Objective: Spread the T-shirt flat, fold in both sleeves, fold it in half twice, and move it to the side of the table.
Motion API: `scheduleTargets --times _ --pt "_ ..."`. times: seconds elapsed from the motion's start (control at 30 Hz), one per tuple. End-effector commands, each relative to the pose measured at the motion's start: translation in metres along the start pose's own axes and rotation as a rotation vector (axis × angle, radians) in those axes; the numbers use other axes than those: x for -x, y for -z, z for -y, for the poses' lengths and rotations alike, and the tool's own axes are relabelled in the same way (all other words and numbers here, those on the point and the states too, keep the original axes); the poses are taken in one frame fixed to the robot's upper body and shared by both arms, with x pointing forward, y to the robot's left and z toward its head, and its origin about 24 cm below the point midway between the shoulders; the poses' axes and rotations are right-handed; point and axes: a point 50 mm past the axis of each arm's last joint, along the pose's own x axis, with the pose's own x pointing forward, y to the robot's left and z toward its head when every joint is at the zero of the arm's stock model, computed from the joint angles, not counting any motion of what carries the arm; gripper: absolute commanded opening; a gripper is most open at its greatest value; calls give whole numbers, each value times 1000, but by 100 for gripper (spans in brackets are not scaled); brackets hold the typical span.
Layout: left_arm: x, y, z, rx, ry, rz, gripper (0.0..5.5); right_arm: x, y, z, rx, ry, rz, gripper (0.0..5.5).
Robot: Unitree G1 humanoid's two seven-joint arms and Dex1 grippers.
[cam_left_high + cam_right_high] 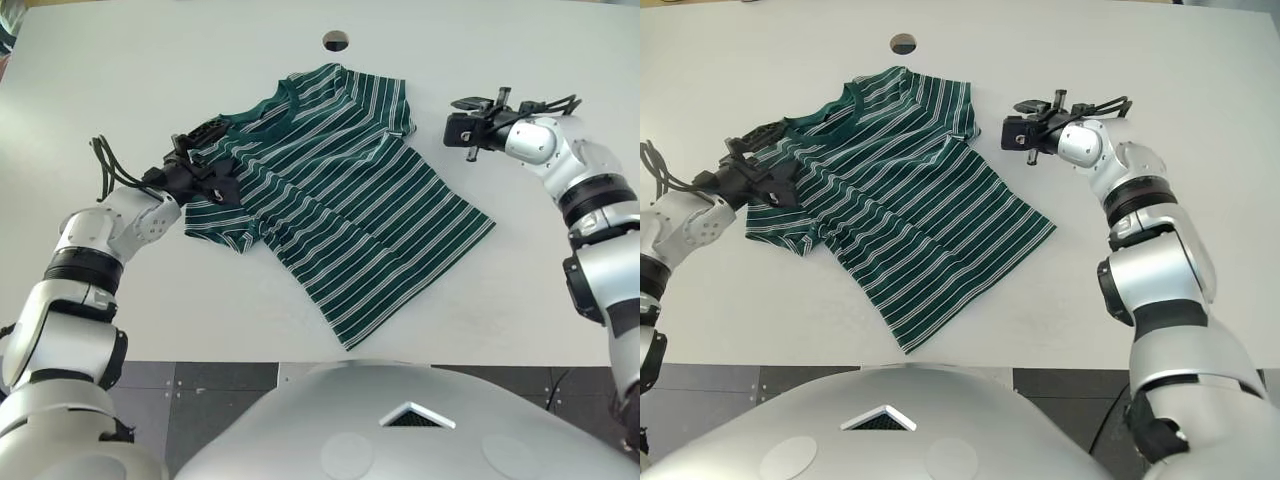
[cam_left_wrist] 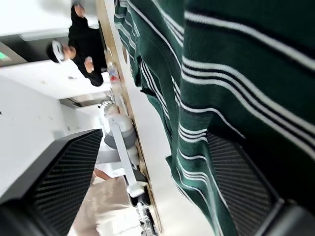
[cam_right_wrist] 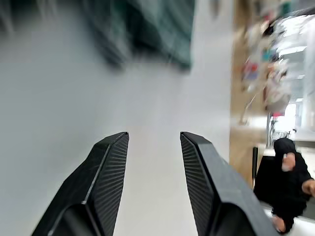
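Carefully: Snag Risk at the Left Sleeve

Found mid-worktop (image 1: 150, 60): the green striped T-shirt (image 1: 340, 210), lying slantwise, collar toward the far side and hem toward the near edge, mostly spread but creased across the body. Down at its left sleeve (image 1: 215, 225) with the left gripper (image 2: 155, 135), fingers (image 2: 59, 187) parted wide, with the cloth's edge between them and draped over one. Holding nothing in the right gripper (image 3: 153, 140): fingers parted over bare worktop, just beside the right sleeve (image 1: 385, 100), not touching it.

Judged as late in the spreading, with no fold made yet. Likely to go wrong if closing on more than one layer: would drag the whole shirt rather than the sleeve and skew it more. Could also trap the creases inside a fold if pulling before flattening. Worth minding the slant too, or risk crooked halves.
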Motion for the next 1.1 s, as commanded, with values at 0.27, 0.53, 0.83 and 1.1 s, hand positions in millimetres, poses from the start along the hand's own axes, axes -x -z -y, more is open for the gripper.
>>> scheduleTargets --times 0.27,0.53,0.83,1.1 --pt "-1 40 -59 -137 -210 -20 393 15 -86 -8 -103 -37 480 194" --pt "6 29 -111 409 -495 121 393 63 -27 -94 210 -705 127 194" --pt "11 25 -126 519 -526 159 393 131 -62 -113 -50 -1128 313 194" --pt "17 23 -124 537 -525 150 393 102 -65 -26 21 -675 329 194"
